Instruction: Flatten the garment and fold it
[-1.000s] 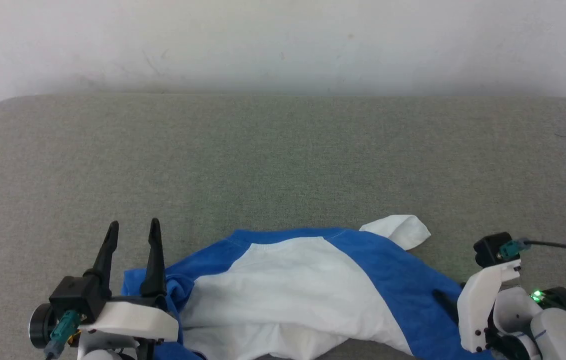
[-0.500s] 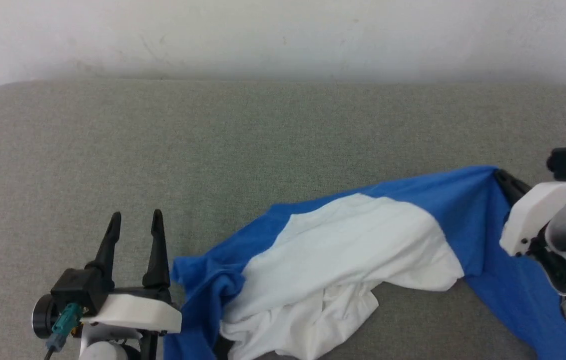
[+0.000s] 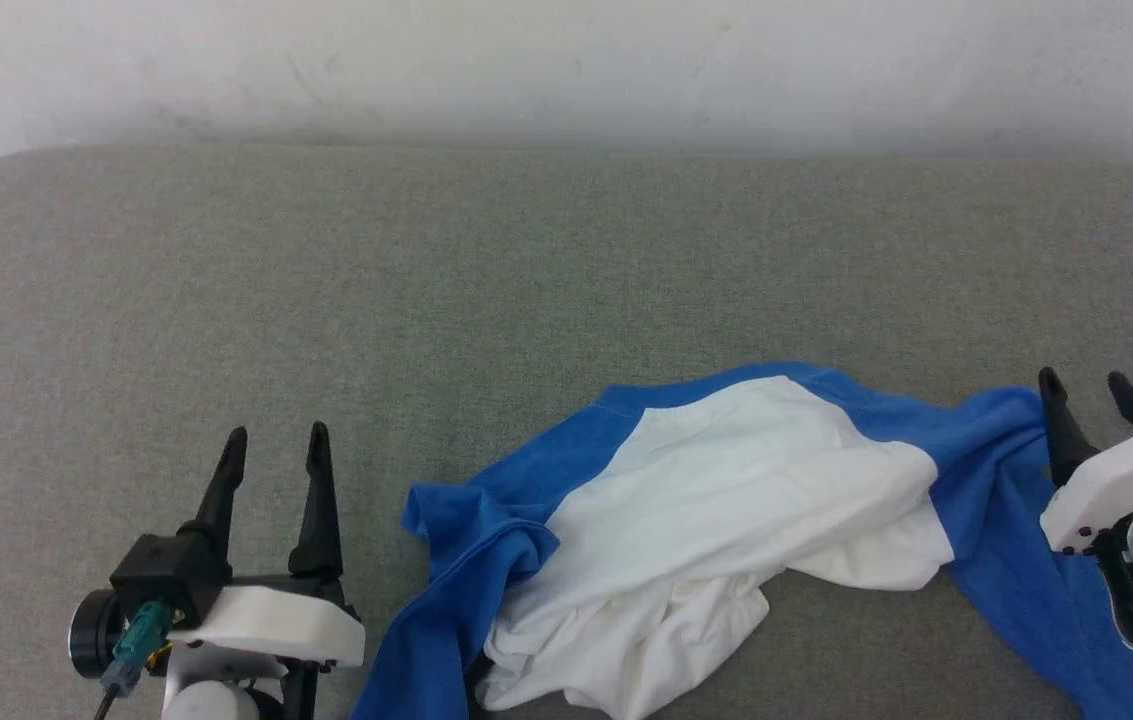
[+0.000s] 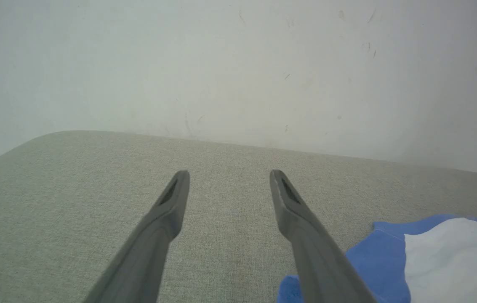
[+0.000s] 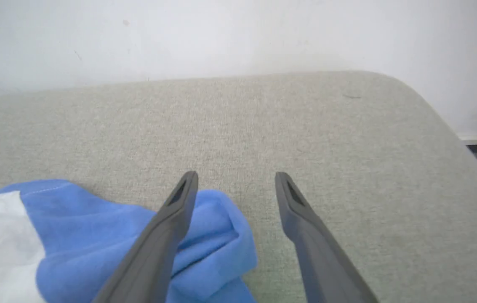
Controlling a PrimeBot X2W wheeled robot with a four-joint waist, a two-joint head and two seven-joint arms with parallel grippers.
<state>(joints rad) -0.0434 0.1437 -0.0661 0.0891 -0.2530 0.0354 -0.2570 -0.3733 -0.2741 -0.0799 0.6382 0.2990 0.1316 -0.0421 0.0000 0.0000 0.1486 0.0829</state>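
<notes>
Currently the garment (image 3: 756, 480) lies crumpled on the grey fabric worktop (image 3: 526, 280), at the near edge, from the centre across to the right. Its white panel faces up in the middle. A blue band runs along the far edge, and blue fabric is bunched at both ends (the left end is twisted into a thick fold). Loose white folds gather at the near side.

Left jaws: open. Both dark fingers (image 3: 319, 500) stand apart and point toward the pale wall (image 3: 566, 60). Nothing lies between them but bare worktop. They sit near the left end of the garment, clear of it in the head view. In the left wrist view, the blue and white fabric appears low on the right, partly behind one finger.

Right jaws: open, holding nothing. The fingers (image 3: 1056, 420) sit at the blue right end of the garment. In the right wrist view, one finger passes over a rounded blue fold; the other is over bare worktop.
</notes>
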